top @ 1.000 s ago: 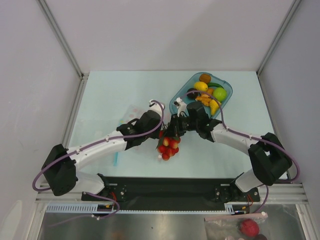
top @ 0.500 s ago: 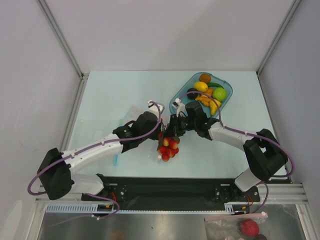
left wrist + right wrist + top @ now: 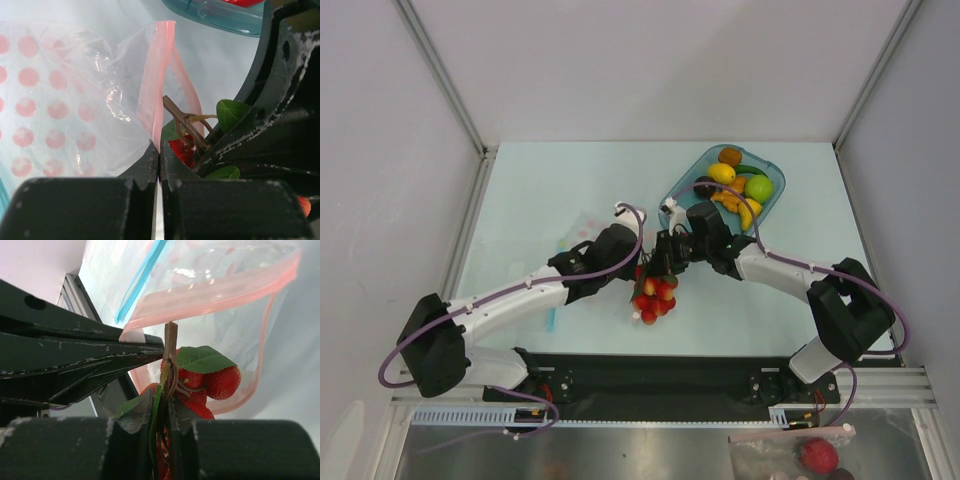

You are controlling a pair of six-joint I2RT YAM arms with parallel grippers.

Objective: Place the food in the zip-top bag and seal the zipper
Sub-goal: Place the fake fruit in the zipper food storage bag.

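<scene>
My left gripper (image 3: 638, 268) (image 3: 159, 150) is shut on the pink zipper strip (image 3: 155, 75) of the clear zip-top bag (image 3: 65, 100), holding the mouth up and open. My right gripper (image 3: 662, 262) (image 3: 167, 402) is shut on the brown stem of the red ball cluster (image 3: 654, 298) (image 3: 220, 382), which hangs at the bag's mouth, ringed by the pink strip (image 3: 215, 290). Whether the cluster is inside the bag I cannot tell. The cluster's stem and leaves also show in the left wrist view (image 3: 187, 125). The lemon (image 3: 722, 172), green fruit (image 3: 759, 187) and orange pieces (image 3: 732, 203) lie in the teal tray (image 3: 775, 175).
The tray stands at the back right, close behind my right wrist. The light-blue zipper strip of another clear bag lies under my left forearm. Another bag with a red ball (image 3: 817, 455) lies beyond the near edge at bottom right. White walls close in on both sides.
Both grippers have shifted slightly, staying close together. The red cluster has stayed in about the same place. Both grips are unchanged.
</scene>
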